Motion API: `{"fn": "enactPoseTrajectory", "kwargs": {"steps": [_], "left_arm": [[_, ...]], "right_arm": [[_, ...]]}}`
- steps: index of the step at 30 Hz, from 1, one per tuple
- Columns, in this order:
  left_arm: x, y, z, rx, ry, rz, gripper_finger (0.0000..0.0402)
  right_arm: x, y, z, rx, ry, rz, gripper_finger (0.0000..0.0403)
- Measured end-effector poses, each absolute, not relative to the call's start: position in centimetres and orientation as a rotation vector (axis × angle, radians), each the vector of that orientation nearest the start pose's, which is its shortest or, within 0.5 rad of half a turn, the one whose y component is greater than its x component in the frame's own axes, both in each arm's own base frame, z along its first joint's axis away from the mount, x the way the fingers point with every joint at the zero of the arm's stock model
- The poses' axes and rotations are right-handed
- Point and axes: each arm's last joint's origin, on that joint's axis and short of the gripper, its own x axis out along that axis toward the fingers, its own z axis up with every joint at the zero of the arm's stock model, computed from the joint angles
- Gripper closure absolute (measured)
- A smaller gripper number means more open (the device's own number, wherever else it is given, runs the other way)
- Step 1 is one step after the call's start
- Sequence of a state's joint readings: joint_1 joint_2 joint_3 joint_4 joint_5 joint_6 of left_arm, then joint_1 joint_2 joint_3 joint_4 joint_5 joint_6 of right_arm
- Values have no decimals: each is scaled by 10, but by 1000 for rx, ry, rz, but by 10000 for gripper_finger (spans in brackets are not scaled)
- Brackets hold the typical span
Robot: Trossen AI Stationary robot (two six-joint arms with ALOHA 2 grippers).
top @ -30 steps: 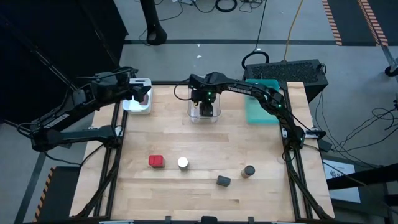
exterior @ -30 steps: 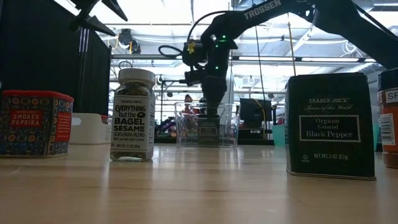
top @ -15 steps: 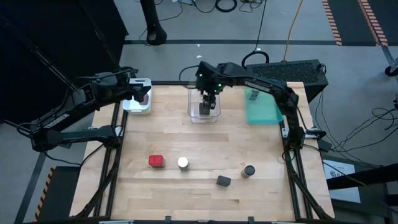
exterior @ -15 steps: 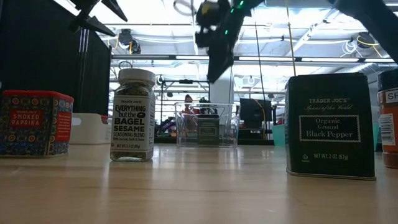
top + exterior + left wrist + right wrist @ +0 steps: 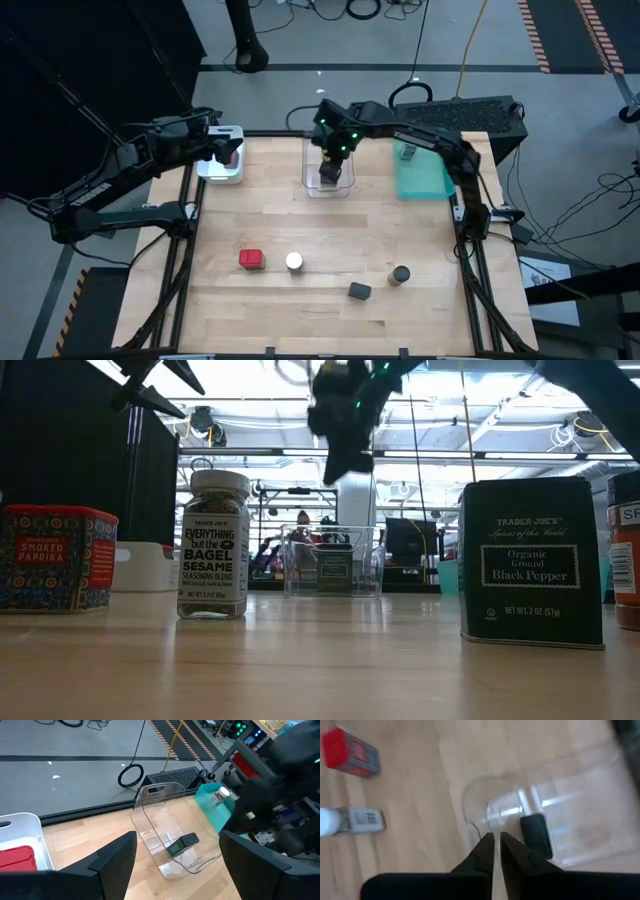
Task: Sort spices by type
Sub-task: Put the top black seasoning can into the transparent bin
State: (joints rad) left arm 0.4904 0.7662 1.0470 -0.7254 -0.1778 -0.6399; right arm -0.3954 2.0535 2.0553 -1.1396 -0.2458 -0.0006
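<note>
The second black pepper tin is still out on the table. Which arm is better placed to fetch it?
Right, probably. The black pepper tin lies on the right half, and the right gripper hovers above the clear tray, apparently empty. The left gripper waits over the white tray.

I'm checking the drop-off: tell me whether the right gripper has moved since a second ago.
Yes. In the low view the right gripper has risen from inside the clear tray to well above its rim, leaving the dark tin inside.

Pepper tin (image 5: 182, 843) apparently inside middle tray (image 5: 150, 807).
</note>
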Motion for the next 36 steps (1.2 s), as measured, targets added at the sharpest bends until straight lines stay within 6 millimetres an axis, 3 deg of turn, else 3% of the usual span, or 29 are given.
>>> {"fn": "enactPoseTrajectory", "kwargs": {"steps": [6, 9, 14, 22, 36], "left_arm": [[117, 69, 371, -652, 226, 792, 114], [117, 69, 371, -651, 227, 792, 114], [117, 69, 371, -648, 228, 793, 114], [117, 69, 371, -645, 229, 793, 114], [117, 69, 371, -645, 229, 794, 114]], "right_arm": [[408, -169, 259, 465, 1266, -169, 401], [412, -170, 243, 493, 1325, -196, 401], [410, -172, 241, 433, 1364, -307, 402], [410, -170, 241, 474, 1353, -236, 402], [413, -167, 234, 416, 1354, -299, 403]]}}
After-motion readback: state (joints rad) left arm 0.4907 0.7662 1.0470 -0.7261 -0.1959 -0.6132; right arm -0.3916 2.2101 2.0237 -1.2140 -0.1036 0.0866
